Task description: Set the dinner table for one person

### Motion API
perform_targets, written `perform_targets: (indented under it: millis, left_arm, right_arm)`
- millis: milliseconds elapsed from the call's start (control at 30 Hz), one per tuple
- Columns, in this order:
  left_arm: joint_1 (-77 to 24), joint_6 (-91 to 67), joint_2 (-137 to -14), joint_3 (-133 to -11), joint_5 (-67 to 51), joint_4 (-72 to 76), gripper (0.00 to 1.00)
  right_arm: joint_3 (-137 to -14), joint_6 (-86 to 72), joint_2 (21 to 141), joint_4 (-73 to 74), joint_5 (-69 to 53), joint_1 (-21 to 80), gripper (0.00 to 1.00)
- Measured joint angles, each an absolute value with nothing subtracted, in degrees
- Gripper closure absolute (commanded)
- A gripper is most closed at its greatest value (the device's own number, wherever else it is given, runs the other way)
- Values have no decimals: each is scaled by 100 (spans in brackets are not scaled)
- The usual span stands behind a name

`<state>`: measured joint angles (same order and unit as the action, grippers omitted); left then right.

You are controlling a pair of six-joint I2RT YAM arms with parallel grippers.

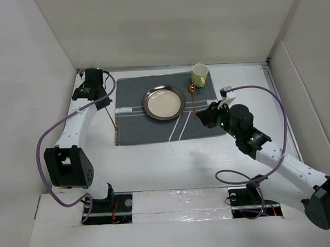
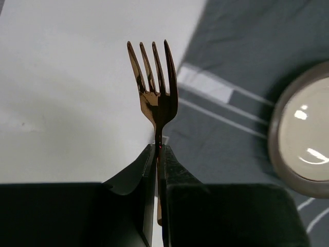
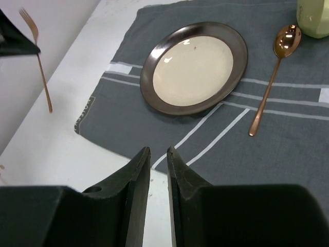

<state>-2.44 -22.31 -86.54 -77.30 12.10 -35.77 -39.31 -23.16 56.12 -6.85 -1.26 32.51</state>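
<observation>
The white dinner table (image 1: 172,167) carries a dark grey striped placemat (image 1: 138,130). On the mat lie a brown-rimmed plate (image 1: 164,102), a copper spoon (image 1: 193,100) to its right, and a pale yellow cup (image 1: 200,74) at the far right corner. My left gripper (image 1: 104,102) is shut on a copper fork (image 1: 111,116) and holds it over the mat's left edge. In the left wrist view the fork (image 2: 154,87) sticks out of the gripper (image 2: 159,149), tines forward. My right gripper (image 3: 158,150) is empty, its jaws a narrow gap apart, above the mat's near edge, just short of the spoon (image 3: 270,77).
White panel walls (image 1: 36,63) close in the table on the left, back and right. Purple cables (image 1: 50,134) loop beside both arms. Bare tabletop (image 3: 61,149) lies near of the mat, and also to its left (image 2: 67,77).
</observation>
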Motion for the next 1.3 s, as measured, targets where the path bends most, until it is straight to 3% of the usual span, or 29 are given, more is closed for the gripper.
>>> perform_targets:
  millis: [167, 433, 700, 1300]
  left_arm:
    - [-781, -2126, -9229, -8864, 1352, -3826, 100]
    - [-1643, -1898, -11441, -10632, 1809, -4211, 100]
    - [-1699, -1708, -12350, -10971, 1841, -4536, 100]
    - [-1699, -1461, -13168, -11601, 1772, -4449, 100]
  right_arm:
    - [-3931, -2314, 5774, -683, -102, 3251, 75]
    - [-3931, -2311, 5833, -674, 152, 3251, 74]
    - [-3931, -2311, 5964, -670, 329, 3253, 74]
    - [-3968, -2231, 6477, -644, 480, 3371, 73]
